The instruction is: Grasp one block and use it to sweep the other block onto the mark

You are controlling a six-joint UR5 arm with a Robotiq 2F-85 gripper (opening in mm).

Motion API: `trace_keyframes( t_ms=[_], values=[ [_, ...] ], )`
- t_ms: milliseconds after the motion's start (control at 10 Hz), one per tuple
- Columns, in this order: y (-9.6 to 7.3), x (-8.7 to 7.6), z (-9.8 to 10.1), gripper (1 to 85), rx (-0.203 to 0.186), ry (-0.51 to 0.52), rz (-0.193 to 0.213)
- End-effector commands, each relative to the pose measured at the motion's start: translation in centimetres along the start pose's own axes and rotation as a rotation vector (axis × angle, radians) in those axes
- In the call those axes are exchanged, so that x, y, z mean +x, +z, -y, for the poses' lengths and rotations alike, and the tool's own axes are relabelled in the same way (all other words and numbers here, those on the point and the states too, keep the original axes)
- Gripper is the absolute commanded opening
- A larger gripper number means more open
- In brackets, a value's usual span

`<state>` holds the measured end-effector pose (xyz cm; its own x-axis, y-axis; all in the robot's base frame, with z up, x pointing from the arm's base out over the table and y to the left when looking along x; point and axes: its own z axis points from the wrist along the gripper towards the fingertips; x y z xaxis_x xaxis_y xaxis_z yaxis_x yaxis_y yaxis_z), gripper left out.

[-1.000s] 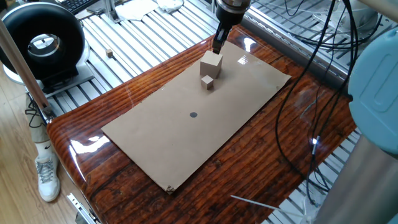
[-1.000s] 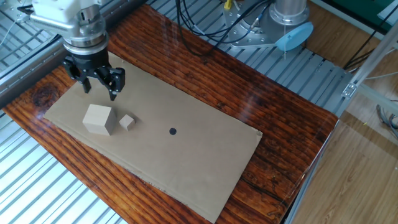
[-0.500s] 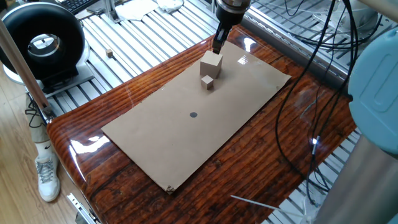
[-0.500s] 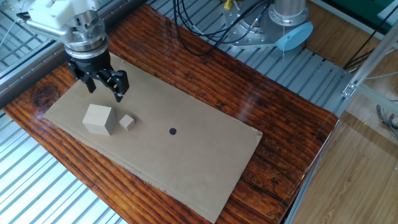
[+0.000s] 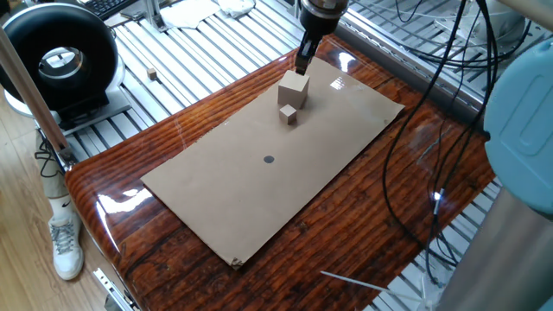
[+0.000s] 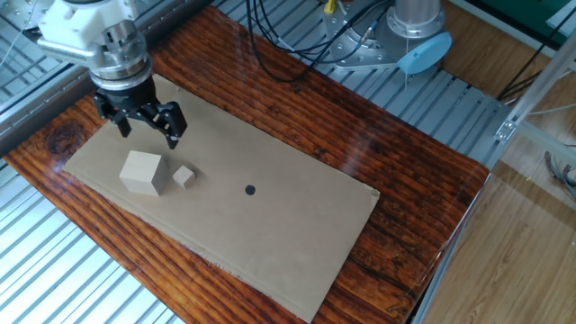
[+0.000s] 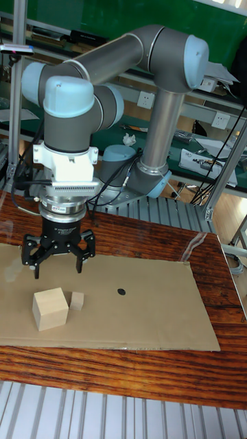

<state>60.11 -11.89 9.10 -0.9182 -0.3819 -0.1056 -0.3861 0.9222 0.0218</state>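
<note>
Glossy wooden desk (image 6: 297, 85) under brown cardboard (image 6: 297, 225), my hand (image 6: 147, 134) spread open above it.
Big cube (image 6: 143, 172) nearly touches small cube (image 6: 184, 176) at its 3 o'clock; dark dot (image 6: 250, 190) lies farther that way, nothing between.

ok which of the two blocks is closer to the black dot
The small tan cube. It sits on the dot side of the larger pale cube, which lies farther off, nearer the open gripper.
</note>
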Motion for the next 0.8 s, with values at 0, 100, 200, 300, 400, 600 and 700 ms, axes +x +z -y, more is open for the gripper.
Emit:
trace_keyframes(
  t_ms=[0, 100, 200, 300, 400, 600, 700],
  values=[
    [0.5, -1.0, 1.5, 85.0, 0.043, -0.080, 0.006],
    [0.7, -1.2, 1.3, 85.0, 0.033, -0.085, 0.010],
    [1.0, -1.5, 1.5, 85.0, 0.037, -0.099, 0.011],
    [1.5, -1.7, 1.7, 85.0, 0.041, -0.105, 0.014],
    [1.9, -1.9, 1.7, 85.0, 0.041, -0.113, 0.018],
    [2.5, -2.3, 1.7, 85.0, 0.033, -0.113, 0.026],
    [2.8, -2.5, 1.5, 85.0, 0.027, -0.110, 0.031]
  ],
)
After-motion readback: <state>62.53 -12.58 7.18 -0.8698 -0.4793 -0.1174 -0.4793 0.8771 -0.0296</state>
